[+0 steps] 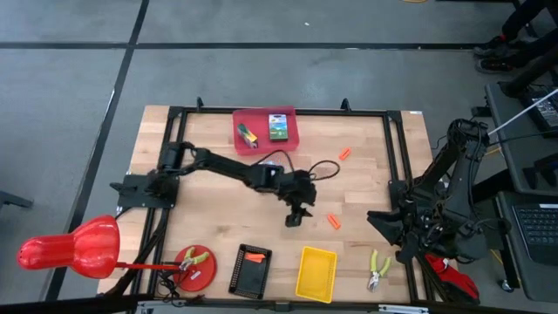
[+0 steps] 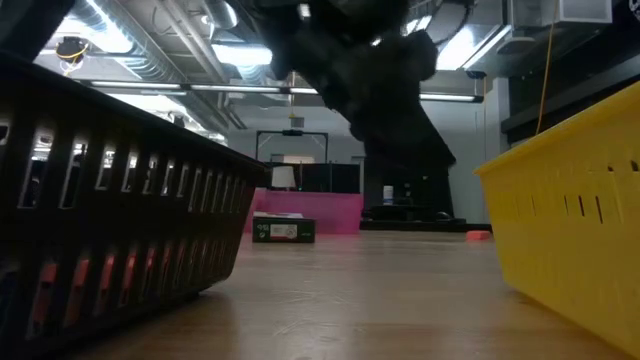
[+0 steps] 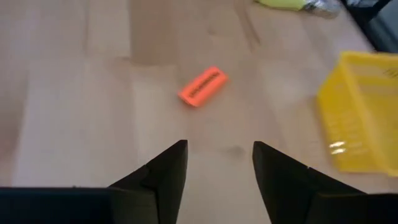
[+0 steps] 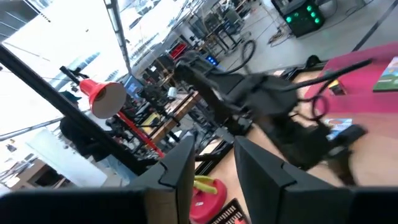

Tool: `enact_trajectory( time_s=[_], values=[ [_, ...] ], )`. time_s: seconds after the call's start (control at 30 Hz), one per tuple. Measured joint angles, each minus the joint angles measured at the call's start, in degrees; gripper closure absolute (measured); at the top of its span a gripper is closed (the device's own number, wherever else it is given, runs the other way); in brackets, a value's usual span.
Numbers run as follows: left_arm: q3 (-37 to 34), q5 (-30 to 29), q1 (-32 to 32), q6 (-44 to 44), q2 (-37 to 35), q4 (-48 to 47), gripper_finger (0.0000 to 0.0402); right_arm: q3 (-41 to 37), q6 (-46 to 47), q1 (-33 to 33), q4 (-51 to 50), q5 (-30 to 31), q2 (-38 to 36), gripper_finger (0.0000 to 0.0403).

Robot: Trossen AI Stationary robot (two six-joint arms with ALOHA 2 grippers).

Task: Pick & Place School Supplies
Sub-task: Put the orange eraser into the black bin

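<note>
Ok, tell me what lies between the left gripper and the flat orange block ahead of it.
Nothing: the left wrist view shows bare wooden tabletop between the open left gripper and the flat orange block.

Left claw (image 1: 295, 217) above table centre, crayon box (image 1: 278, 127) in pink tray (image 1: 290, 136)

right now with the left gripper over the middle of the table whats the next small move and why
Probably ease the left gripper forward and down toward the orange block. Its fingers stand apart with nothing between them, and the block lies flat on the bare wood just ahead, apart from the yellow bin. The right arm waits off the table's right edge.
</note>
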Motion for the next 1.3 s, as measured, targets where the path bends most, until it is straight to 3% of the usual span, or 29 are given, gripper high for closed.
enact_trajectory(
  time_s=[0.1, 0.27, 0.43, 0.5, 0.63, 0.8, 1.0, 1.3],
  values=[
    [3.49, 0.00, 1.39, 3.48, 2.98, -0.48, 0.0220, 0.00, 0.18, 0.03, 0.01, -1.86, 0.00, 0.0286],
    [5.08, 1.01, 3.43, 0.53, 3.67, -2.52, 0.0220, 0.00, 4.44, 0.00, -0.76, -9.60, 0.00, 0.0286],
    [5.08, 0.96, 4.54, 1.37, 0.65, -7.89, 0.0220, 0.00, 13.70, -4.46, -9.97, -18.65, 0.00, 0.0296],
    [5.08, 0.73, 4.58, 1.79, -1.23, -11.60, 0.0220, 0.00, 19.37, -8.19, -16.55, -24.52, 0.03, 0.0303],
    [5.08, -2.53, 3.96, 4.18, -5.85, -20.02, 0.0219, 0.00, 28.69, -17.76, -28.78, -42.37, 0.32, 0.0307],
    [5.12, -11.19, 2.60, 6.82, -11.74, -35.77, 0.0219, 0.02, 35.96, -26.37, -41.20, -53.01, 0.31, 0.0307],
    [5.10, -16.11, 0.32, 2.55, -19.55, -43.44, 0.0219, 0.00, 40.96, -34.85, -56.02, -70.48, 4.12, 0.0307],
    [5.10, -24.73, -5.67, -7.98, -28.97, -48.51, 0.0219, 0.04, 34.21, -37.93, -54.86, -76.13, 16.87, 0.0308]
  ],
)
